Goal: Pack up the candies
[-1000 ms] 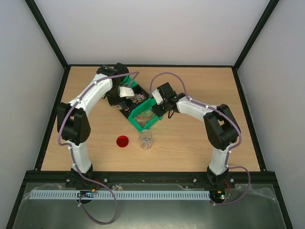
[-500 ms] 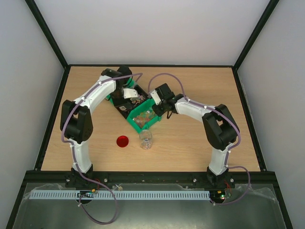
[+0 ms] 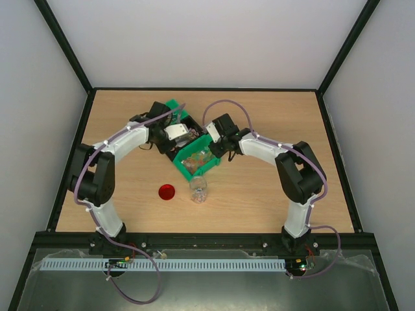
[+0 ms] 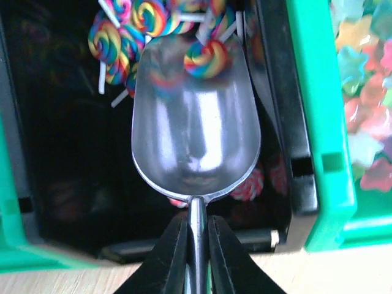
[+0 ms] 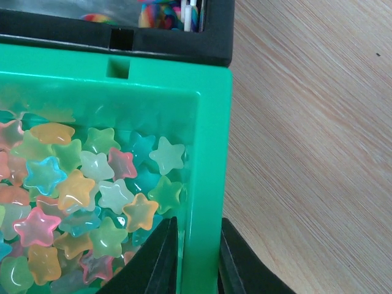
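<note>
Scoop (image 4: 196, 141) handle pinched on the left, bin wall pinched on the right.

Left gripper (image 4: 197, 222): jaws nearly closed, squeezing the thin handle of the silver scoop. The bowl reaches out ahead into the black bin (image 4: 61, 153), and one of the swirl lollipops (image 4: 116, 46) sits at its far lip with the rest piled just beyond. Over on the right gripper (image 5: 197, 242), the jaws are narrowed onto the wall of the green bin (image 5: 208, 135), one finger inside and one outside. The star candies (image 5: 79, 190) are heaped right up against that wall, in pink, orange, green and blue. The two bins sit side by side, touching. Pulling back to the top view, on the table (image 3: 272, 194) nearer the arm bases lie a red lid (image 3: 167, 192) and a clear jar (image 3: 198, 189), close together and apart from the bins.
</note>
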